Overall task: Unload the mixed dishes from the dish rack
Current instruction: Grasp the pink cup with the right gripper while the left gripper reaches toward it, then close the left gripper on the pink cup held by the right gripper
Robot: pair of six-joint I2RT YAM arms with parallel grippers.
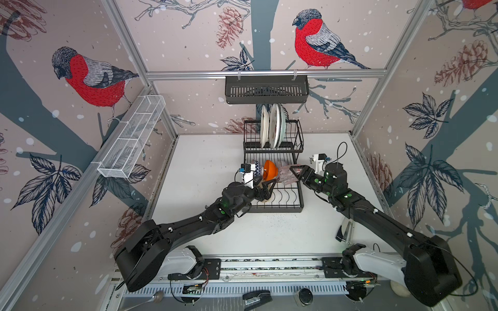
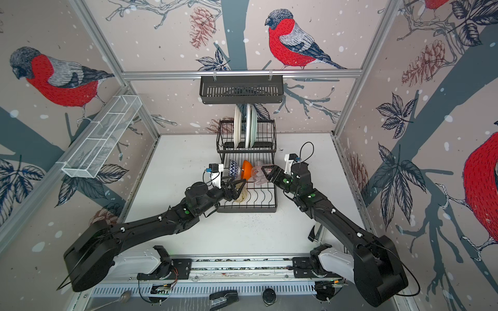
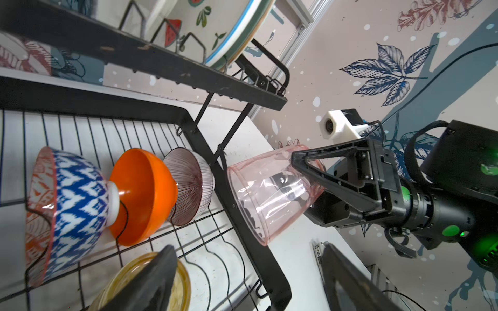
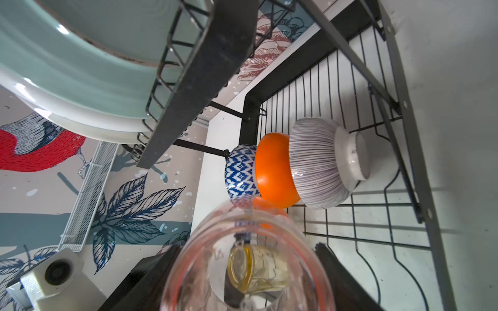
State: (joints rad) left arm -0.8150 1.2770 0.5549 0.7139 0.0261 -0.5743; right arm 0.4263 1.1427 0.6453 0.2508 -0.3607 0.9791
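The black two-tier dish rack [image 1: 273, 208] [image 2: 246, 210] stands at the back middle of the table. Cream and mint plates [image 1: 272, 126] [image 4: 80, 67] stand on edge in its raised basket. On the lower tray a blue-patterned bowl [image 3: 78, 204], an orange bowl [image 3: 145, 194] and a white ribbed bowl [image 4: 318, 164] lean in a row. My right gripper [image 1: 296, 171] [image 4: 248, 246] is shut on the pink tumbler [image 3: 269, 194] [image 2: 260, 175], held sideways over the tray's right edge. My left gripper [image 2: 238, 188] [image 3: 248, 246] is open over the tray, one finger across the amber tumbler [image 3: 183, 285].
A black slotted shelf basket [image 1: 266, 90] hangs on the back rail above the rack. A long white mesh tray [image 1: 132, 140] hangs on the left rail. A small black-and-metal tool [image 1: 343, 231] lies on the table at the right, beside my right arm.
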